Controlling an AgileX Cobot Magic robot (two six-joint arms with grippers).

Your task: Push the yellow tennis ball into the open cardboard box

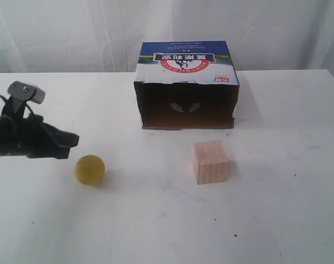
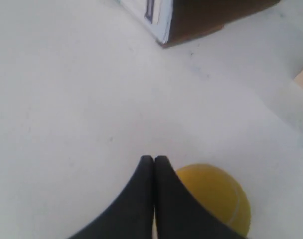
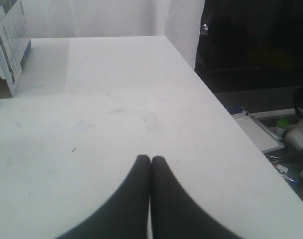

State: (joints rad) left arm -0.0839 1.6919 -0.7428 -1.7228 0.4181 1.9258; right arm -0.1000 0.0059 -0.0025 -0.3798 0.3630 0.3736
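Yellow tennis ball (image 1: 89,169) just beside level, closed left end effector (image 1: 73,141)

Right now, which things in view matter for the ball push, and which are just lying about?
In the job: yellow tennis ball, open cardboard box, left gripper shut beside the ball.
Lying about: wooden cube; right gripper, shut, away from the ball.

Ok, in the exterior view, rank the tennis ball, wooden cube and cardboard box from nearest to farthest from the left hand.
1. yellow tennis ball, just below and right of the left hand.
2. wooden cube, off to the right, and open cardboard box, behind at centre: too close to call.
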